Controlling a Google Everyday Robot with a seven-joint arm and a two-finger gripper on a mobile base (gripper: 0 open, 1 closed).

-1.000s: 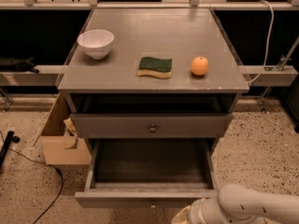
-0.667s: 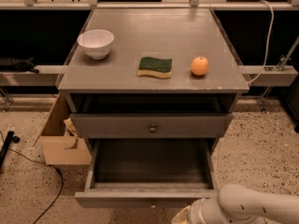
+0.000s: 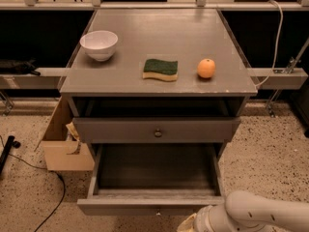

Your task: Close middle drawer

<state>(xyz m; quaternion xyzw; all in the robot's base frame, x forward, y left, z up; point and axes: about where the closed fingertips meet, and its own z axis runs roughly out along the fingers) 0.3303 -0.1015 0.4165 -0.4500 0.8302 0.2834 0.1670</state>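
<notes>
Middle drawer sits pulled far out of the cabinet, low in my view, its front edge close to the bottom of the frame and its grey floor bare to the back wall. I see the cabinet's flat top running wide and deep, with a dark open slot just under its front lip. Below that slot the upper drawer is pushed in, its front about flush with the frame and its brass knob at centre. The speckled floor lies open to the right of the cabinet. On the left a cardboard box stands against the cabinet's side, just beside the open drawer's left rail, and a dark cable trails over the floor in front of it. My white arm comes in from the lower right corner, low and in front of the drawer's right end. On the cabinet top a white bowl stands near the left edge, a green and yellow sponge lies near the front edge at centre, and an orange rests just right of it, all apart from one another. The gripper is at the bottom edge, just below the drawer front and right of its middle; whether it is spread or pressed together I cannot tell, nor whether it touches the front.
</notes>
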